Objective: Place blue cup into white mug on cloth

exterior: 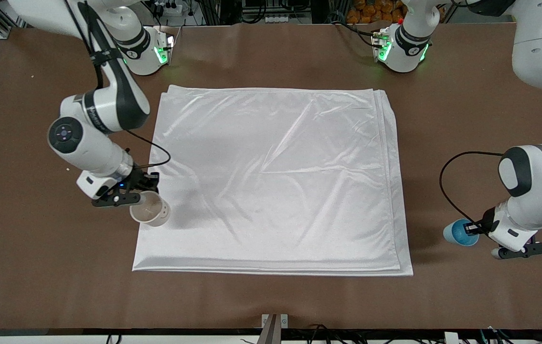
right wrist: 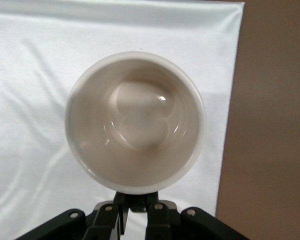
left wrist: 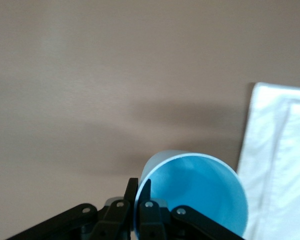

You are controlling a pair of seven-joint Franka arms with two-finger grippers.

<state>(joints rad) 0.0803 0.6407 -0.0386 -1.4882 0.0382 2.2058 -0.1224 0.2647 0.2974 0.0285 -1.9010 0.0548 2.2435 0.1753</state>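
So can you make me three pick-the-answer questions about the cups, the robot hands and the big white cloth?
1. Where is the cream-white ceramic mug?
A. over the edge of the shiny white folded cloth, at the right arm's end
B. on the bare brown table
C. inside another cup

2. What colour is the inside of the small handleless tapered cup?
A. red
B. bright blue
C. green

3. What is the left gripper doing?
A. hanging open
B. pinching the cloth
C. shut on the blue cup's rim

Answers:
1 A, the right gripper holds it there.
2 B, the left wrist view looks into it.
3 C, its fingers pinch the rim.
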